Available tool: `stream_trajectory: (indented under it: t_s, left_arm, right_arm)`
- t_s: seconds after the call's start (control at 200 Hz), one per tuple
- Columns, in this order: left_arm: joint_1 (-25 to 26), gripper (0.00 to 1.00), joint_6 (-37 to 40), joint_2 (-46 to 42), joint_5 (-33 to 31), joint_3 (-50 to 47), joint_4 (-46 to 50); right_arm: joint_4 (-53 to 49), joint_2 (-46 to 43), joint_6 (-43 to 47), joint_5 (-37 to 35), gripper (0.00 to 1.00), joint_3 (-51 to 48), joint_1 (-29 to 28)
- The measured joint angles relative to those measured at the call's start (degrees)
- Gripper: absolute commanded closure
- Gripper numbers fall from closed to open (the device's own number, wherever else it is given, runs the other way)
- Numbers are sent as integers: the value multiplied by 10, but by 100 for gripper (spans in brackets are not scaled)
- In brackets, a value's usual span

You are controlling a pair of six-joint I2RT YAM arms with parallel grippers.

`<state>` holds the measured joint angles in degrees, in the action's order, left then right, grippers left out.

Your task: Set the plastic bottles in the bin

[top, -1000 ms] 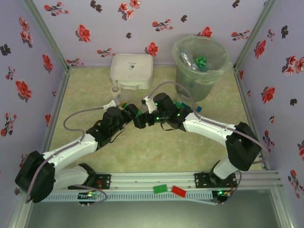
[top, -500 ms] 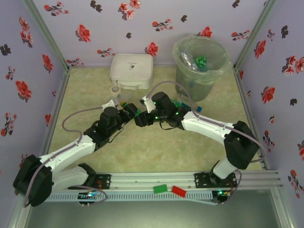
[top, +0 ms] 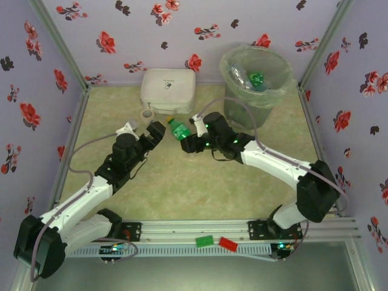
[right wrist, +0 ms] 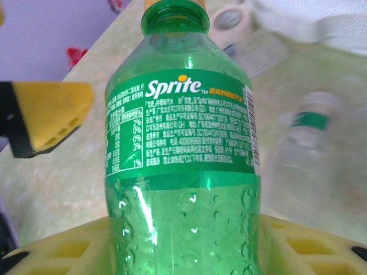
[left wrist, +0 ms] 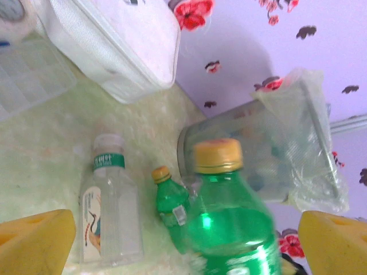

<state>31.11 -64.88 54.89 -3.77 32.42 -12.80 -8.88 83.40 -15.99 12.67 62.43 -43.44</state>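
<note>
Right wrist: right jaws grip green bottle (right wrist: 182,143); left jaws wide apart.

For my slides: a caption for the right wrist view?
Right gripper grips a green bottle; a clear bottle lies behind.

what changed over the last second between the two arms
The left claw let go of the green bottle and pulled back to its own left; it is now open. The right claw closed on that bottle and holds it, shifted slightly toward the far side. The bin, white box and tape roll stayed put.
</note>
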Motion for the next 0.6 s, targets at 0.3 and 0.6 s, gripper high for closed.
stream_trajectory:
  t_s: [0.3,0.6]
  left_arm:
    - [-15,0,45,-12,0,-20,42]
    - [-15,0,63,-4,12,-27,49]
  right_arm:
    - [-77,-89,6,-56,61,92,141]
    - [-126,-59,13,-136,61,269,292]
